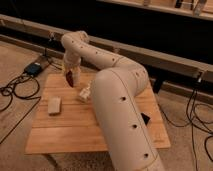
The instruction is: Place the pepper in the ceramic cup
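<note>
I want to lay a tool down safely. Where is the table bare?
Bare: the front strip of the table, before the block. Crowded: the back left, where the gripper holds the pepper near the cup; the arm hides the right.

Looks like a robotics lab or test bay, not a home. Going by: bare wooden desk (pixel 75 131) standing alone on a plain floor, loose cables (pixel 14 94) snaking over the floor on both sides, small box (pixel 34 68) wired up on the floor at left, dark wall (pixel 150 27) with a long rail (pixel 170 59) behind. Big white arm (pixel 125 100) reaching over the desk, end effector (pixel 70 73) above its back-left corner, clamped on pepper (pixel 69 78).
</note>
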Controlling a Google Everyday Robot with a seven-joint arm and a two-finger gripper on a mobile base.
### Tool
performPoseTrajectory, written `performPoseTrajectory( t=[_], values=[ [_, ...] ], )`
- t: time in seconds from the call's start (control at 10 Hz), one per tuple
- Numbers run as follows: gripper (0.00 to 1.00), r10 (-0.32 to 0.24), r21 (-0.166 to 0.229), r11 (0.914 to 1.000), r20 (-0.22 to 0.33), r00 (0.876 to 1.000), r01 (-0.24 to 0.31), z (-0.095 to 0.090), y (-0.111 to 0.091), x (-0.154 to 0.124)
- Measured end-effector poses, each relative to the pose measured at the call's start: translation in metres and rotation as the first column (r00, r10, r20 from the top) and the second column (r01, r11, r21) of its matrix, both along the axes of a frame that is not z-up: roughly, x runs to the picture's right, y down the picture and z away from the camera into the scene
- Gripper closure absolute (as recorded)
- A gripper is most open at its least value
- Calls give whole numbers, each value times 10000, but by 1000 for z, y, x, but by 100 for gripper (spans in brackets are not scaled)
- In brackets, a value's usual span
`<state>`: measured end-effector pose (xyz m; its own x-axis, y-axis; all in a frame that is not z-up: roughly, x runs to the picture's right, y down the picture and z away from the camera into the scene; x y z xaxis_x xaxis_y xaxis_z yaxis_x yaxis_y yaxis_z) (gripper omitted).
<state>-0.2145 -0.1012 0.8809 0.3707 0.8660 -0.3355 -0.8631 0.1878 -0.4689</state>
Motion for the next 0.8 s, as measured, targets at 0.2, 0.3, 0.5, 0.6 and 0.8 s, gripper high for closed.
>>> performPoseTrajectory(
  t=[0.2,0.3,0.5,0.6,0.8],
  values=[
    [100,285,279,9992,234,9993,-292,2,-13,3],
    [100,419,344,9985,307,9987,-429,3,-17,5],
    [100,825,582,9947,414,9957,-848,7,-29,12],
    [100,980,720,9923,436,9942,-1010,12,-34,15],
    [100,1199,960,9877,445,9918,-1237,23,-39,17]
  ],
)
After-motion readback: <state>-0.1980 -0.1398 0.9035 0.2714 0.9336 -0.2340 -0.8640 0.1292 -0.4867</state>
